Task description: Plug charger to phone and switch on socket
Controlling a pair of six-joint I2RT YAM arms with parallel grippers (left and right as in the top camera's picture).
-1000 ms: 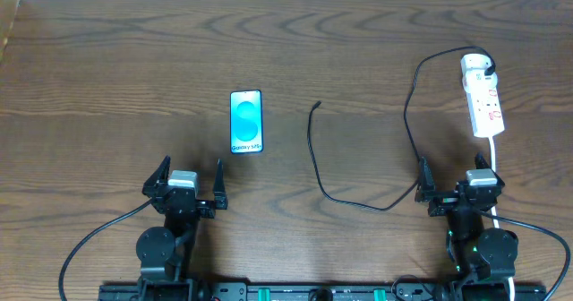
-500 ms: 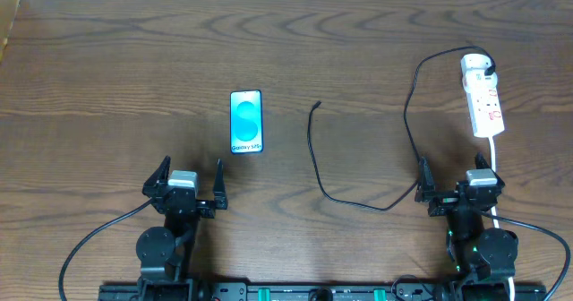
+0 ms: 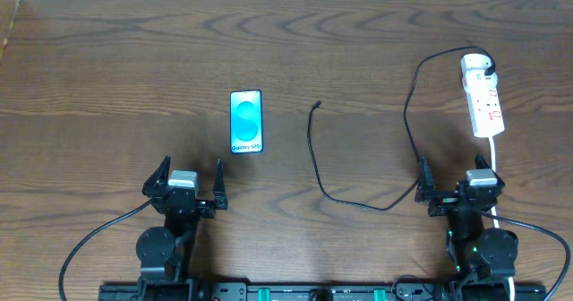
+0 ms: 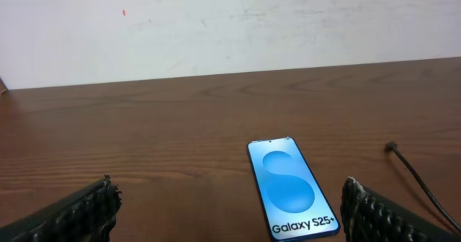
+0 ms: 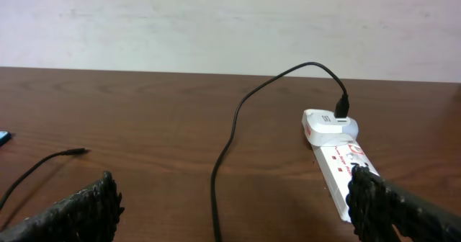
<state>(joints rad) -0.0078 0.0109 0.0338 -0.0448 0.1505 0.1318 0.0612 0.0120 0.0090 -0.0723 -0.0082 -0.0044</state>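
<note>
The phone (image 3: 246,121) lies flat left of centre, blue screen up, dark text at its near end; it also shows in the left wrist view (image 4: 292,187). The black charger cable (image 3: 315,153) runs from a loose tip (image 3: 318,104) right of the phone, loops near, then rises to a white plug (image 3: 475,64) seated in the white socket strip (image 3: 484,104) at far right. The right wrist view shows the cable (image 5: 229,145), plug (image 5: 328,123) and strip (image 5: 342,170). My left gripper (image 3: 185,181) is open and empty, nearer than the phone. My right gripper (image 3: 457,184) is open and empty, nearer than the strip.
The brown wooden table (image 3: 116,68) ends at a white wall along the far edge. The strip's white cord (image 3: 495,162) runs toward the near edge past my right arm. The arm bases and their black leads sit along the near edge.
</note>
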